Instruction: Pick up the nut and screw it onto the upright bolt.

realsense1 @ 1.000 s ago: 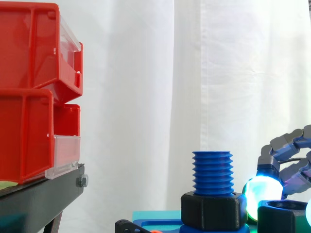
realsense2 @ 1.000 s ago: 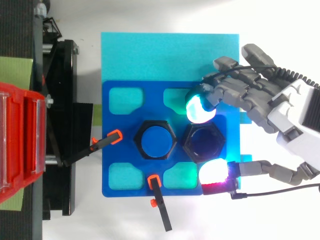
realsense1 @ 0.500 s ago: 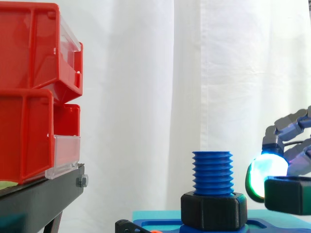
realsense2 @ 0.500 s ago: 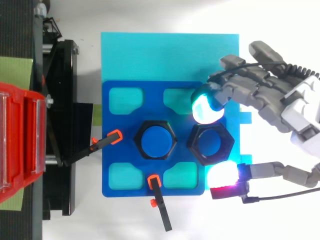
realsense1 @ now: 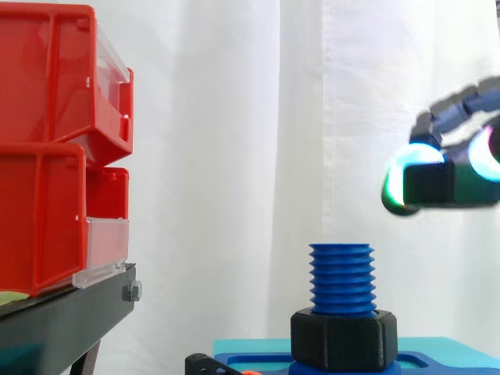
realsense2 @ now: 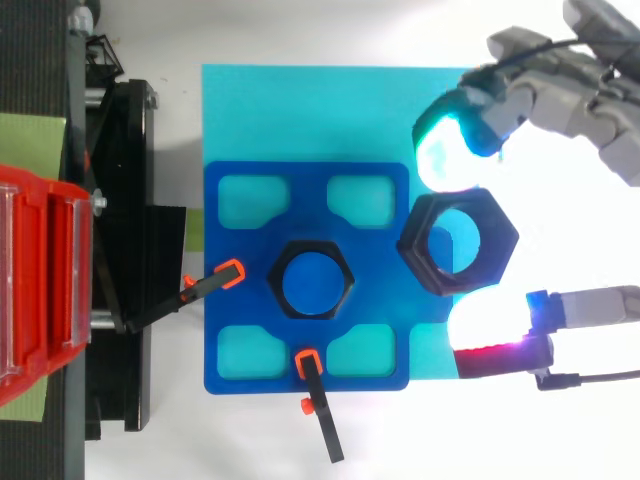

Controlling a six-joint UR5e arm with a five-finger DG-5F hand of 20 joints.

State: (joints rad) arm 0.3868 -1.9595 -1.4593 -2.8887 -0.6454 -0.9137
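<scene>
A black hexagonal nut [realsense2: 458, 242] hangs in the air, pinched between a cyan-glowing fingertip [realsense2: 447, 152] and a white-magenta glowing thumb pad [realsense2: 487, 322] of my hand [realsense2: 575, 95]. In the side view the nut [realsense1: 437, 184] is well above the level of the bolt's top and to its right. The blue threaded bolt [realsense1: 341, 278] stands upright on the blue fixture plate [realsense2: 235, 290], with another black nut [realsense1: 342, 339] seated low around its base. From above, the bolt [realsense2: 313, 282] is left of the held nut.
Red bins [realsense1: 55, 148] sit on a black stand [realsense1: 70, 320] at the left. A cyan sheet [realsense2: 330, 110] lies under the fixture plate. Two black clamps with orange tips [realsense2: 312, 385] hold the plate's left and front edges. A white curtain hangs behind.
My hand has lifted the nut off the plate's right side, rising well above the bolt's top and shifting slightly right.
</scene>
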